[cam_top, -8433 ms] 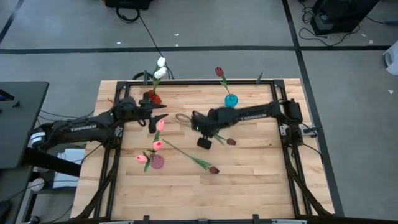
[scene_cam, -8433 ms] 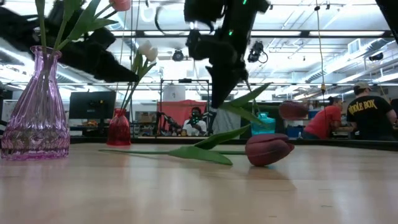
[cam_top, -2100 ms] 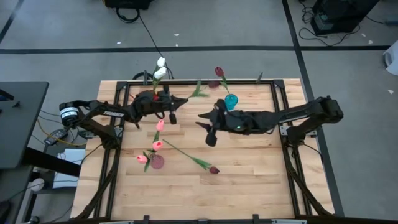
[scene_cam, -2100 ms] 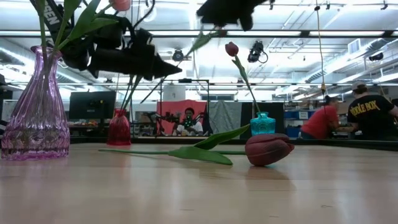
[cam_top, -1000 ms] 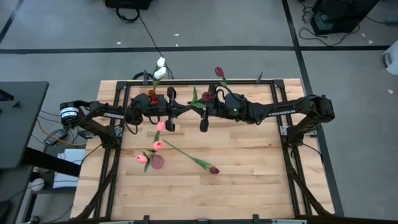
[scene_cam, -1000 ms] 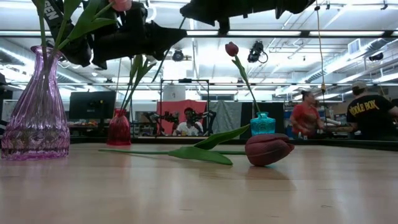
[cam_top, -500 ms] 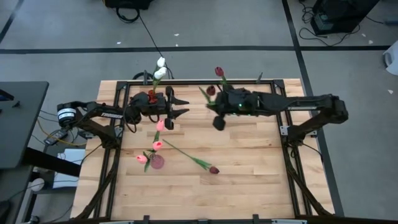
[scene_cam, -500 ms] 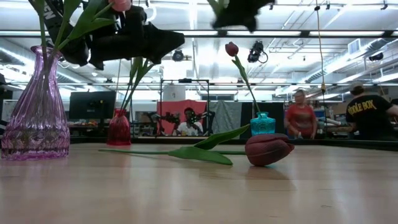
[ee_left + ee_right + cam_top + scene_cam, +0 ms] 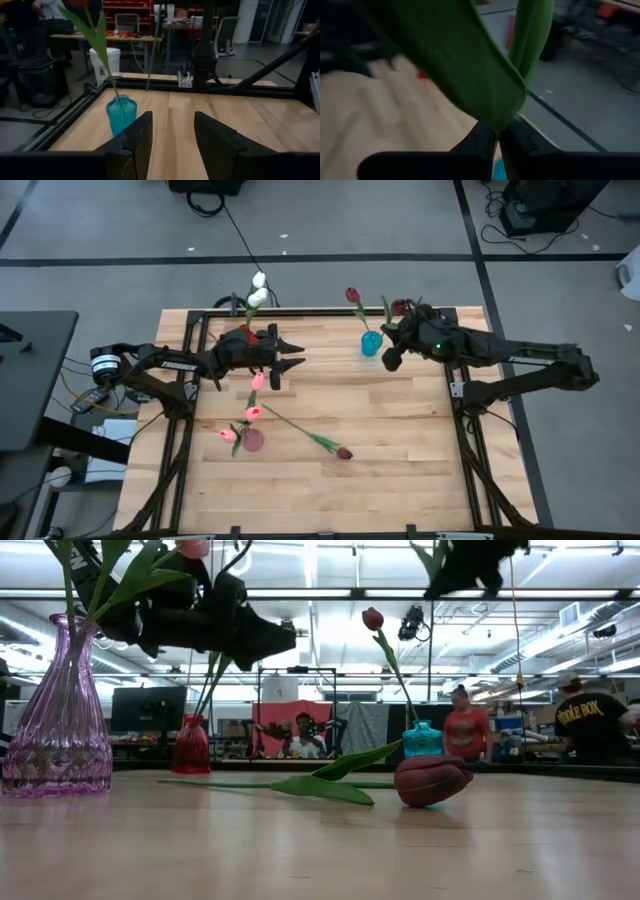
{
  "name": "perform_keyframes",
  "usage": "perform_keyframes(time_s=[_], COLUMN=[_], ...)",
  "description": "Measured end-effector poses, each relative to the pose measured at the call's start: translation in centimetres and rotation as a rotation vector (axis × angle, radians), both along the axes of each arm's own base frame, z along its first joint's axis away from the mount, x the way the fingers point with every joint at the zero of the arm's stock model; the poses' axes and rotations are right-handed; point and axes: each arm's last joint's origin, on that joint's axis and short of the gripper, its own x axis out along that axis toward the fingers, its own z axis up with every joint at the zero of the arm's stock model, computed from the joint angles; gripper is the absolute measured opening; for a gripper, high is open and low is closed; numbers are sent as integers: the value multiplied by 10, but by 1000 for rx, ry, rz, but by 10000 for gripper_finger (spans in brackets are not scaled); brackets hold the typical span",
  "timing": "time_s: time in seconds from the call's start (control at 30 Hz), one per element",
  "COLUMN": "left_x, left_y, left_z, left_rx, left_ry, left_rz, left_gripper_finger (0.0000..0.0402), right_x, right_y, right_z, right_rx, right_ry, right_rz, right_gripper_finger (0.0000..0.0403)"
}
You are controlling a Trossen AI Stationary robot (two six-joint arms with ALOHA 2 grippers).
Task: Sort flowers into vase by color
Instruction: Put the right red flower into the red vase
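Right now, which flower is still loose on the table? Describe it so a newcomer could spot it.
Look at the wooden table, near its middle. One dark maroon tulip lies flat there, beside the pink vase. It's the only flower lying down; the others stand in vases or are held.

Wooden table [image 9: 400, 470] with three vases and one loose flower.
Red vase [image 9: 191, 746] just behind the left gripper [image 9: 296, 354], purple vase [image 9: 252, 439] nearer the front, teal vase [image 9: 371, 343] beside the right gripper [image 9: 397, 330]; maroon tulip [image 9: 343, 452] flat mid-table.
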Motion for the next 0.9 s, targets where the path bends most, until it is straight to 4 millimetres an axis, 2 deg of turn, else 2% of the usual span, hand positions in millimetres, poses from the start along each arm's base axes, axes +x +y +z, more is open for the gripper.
perform_keyframes(time_s=[0.17,0.33,0.63,0.9], left_x=[0,0,1,19], left_y=[1,2,-4,-15], left_z=[-3,-4,-15,-12], left_rx=[-12,-12,56,138], left_ry=[30,36,167,397], left_rz=[37,55,13,-98], left_gripper_finger=[152,152,152,152], right_x=[-12,-16,-10,4], right_y=[-14,-29,-48,-57], right_z=[-18,-31,-48,-67], right_rx=[-45,-70,-50,18], right_ry=[-77,-69,-52,17], right_rz=[-49,-74,-63,-32], right_gripper_finger=[28,28,28,53])
